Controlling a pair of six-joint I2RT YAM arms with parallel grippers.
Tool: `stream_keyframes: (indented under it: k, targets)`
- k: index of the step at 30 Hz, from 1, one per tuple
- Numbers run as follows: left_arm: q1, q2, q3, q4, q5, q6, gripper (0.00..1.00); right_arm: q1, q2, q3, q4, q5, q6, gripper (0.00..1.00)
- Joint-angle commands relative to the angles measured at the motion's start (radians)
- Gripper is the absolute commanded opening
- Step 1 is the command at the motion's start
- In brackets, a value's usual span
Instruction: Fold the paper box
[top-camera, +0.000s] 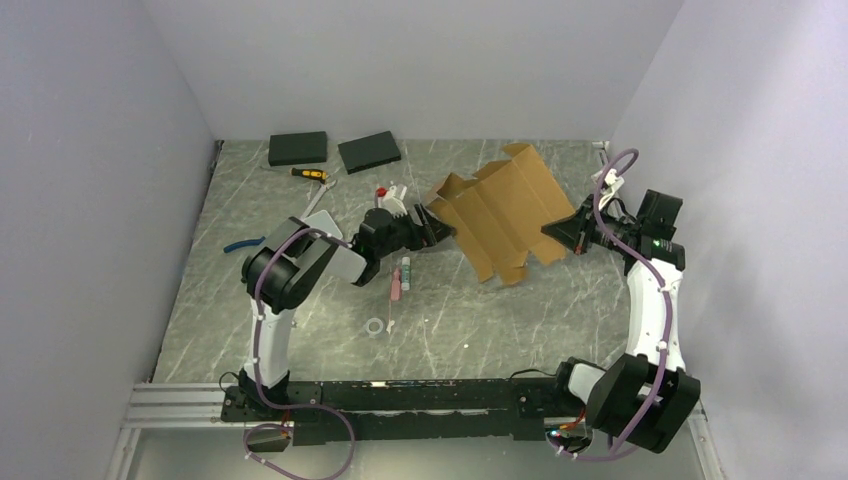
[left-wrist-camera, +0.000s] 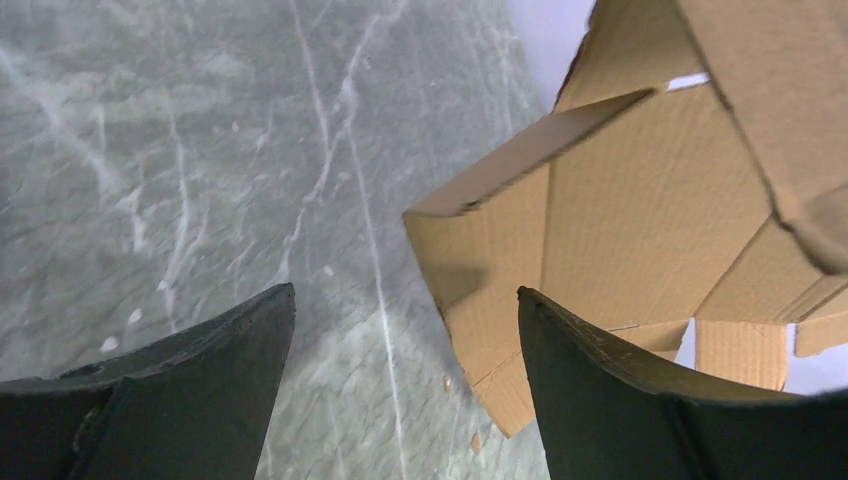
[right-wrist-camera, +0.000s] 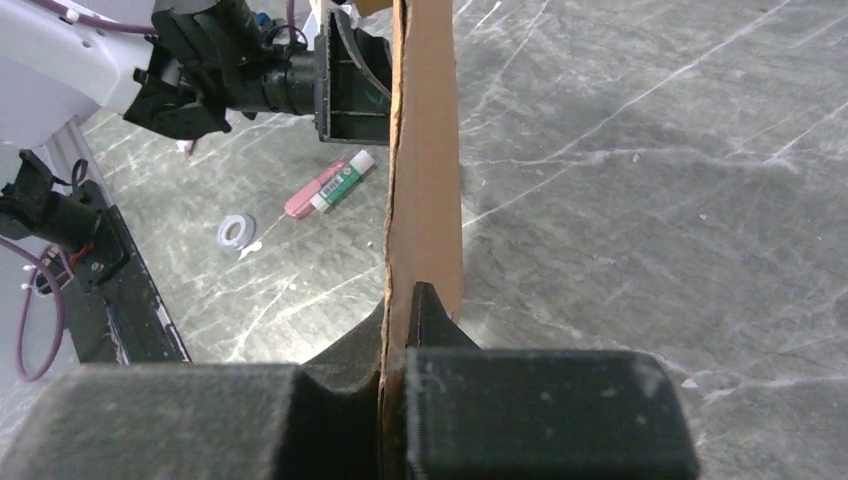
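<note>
Centrally, flat box tilted over tabletop, right tool clenched on its edge, left tool released beside it.

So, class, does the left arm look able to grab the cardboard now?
Probably yes: the left gripper is open right beside the cardboard, nothing between them, and the right gripper clamps its other side.

left slab | right slab | screwdriver | glue stick | tape ring
</note>
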Motion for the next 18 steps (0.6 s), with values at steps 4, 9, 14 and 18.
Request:
stream_keyframes:
  k: [4, 9, 14, 18]
  targets:
    - [0.006, 0.055, 0.053, 0.274, 0.081, -0.059, 0.82, -0.025, -0.004, 0.011, 0.094, -0.106, 0.079, 0.00]
    - [0.009, 0.087, 0.064, 0.356, 0.121, -0.094, 0.72, -0.035, 0.010, 0.006, 0.108, -0.119, 0.101, 0.00]
    - [0.017, 0.100, 0.059, 0.456, 0.152, -0.127, 0.55, -0.040, 0.031, 0.006, 0.108, -0.100, 0.109, 0.00]
    - [0.020, 0.086, 0.051, 0.466, 0.169, -0.129, 0.35, -0.040, 0.041, 0.008, 0.096, -0.066, 0.098, 0.00]
